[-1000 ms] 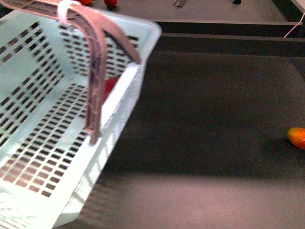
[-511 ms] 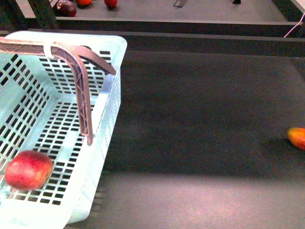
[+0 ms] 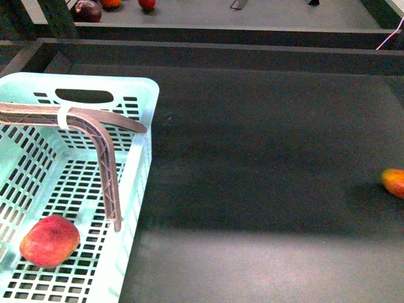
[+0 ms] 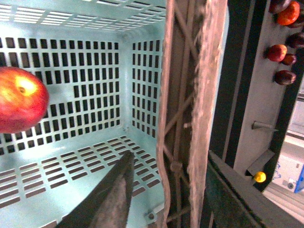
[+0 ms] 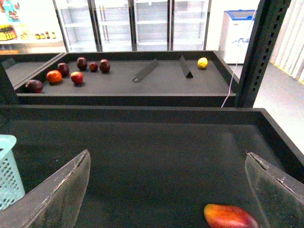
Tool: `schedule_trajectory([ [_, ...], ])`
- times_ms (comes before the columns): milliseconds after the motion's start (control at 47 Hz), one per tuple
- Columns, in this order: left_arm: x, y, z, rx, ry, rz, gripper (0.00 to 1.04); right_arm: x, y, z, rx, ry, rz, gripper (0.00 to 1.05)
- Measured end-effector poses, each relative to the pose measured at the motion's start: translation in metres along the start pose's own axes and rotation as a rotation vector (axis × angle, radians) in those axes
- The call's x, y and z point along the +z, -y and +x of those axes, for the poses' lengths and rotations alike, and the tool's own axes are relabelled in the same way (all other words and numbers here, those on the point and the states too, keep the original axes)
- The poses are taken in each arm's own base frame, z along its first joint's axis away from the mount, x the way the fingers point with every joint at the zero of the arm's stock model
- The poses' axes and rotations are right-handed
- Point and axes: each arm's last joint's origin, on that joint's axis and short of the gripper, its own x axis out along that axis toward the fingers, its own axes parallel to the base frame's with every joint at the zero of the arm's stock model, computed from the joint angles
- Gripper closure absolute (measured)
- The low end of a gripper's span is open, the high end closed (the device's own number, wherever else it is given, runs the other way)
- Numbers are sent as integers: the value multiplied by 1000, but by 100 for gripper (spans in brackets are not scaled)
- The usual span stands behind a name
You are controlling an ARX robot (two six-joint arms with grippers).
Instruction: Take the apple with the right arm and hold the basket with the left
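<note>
Dark, matte shelving fills the scene: a broad black tray-like surface (image 3: 265, 158) with raised edges, and behind it a second shelf (image 5: 142, 76) carrying several red and dark purple fruits and one yellow fruit, with glass-doored refrigerators beyond. At the near left sits the pale turquoise basket (image 3: 142, 136); the apple (image 3: 50, 240) already lies on its slotted floor. The left gripper (image 3: 129, 173) straddles the basket's brown handle, one finger on each side, apparently clamped on it. The right gripper (image 5: 166, 190) hangs spread wide and empty above the surface, near an orange-yellow fruit (image 5: 231, 216). The picking step looks finished; what remains seems to be holding the basket steady.
</note>
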Motion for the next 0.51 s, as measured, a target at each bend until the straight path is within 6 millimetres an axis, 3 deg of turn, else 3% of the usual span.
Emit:
schedule_trajectory([
  [170,-1,6,-16,71,-5,10,30,0,0,0,0,0,0,9],
  [298,0,15,-42,52,-5,34,7,0,0,0,0,0,0,9],
  [404,2,23,-66,-1,5,53,7,0,0,0,0,0,0,9],
  [511,3,27,-77,-45,6,60,7,0,0,0,0,0,0,9],
])
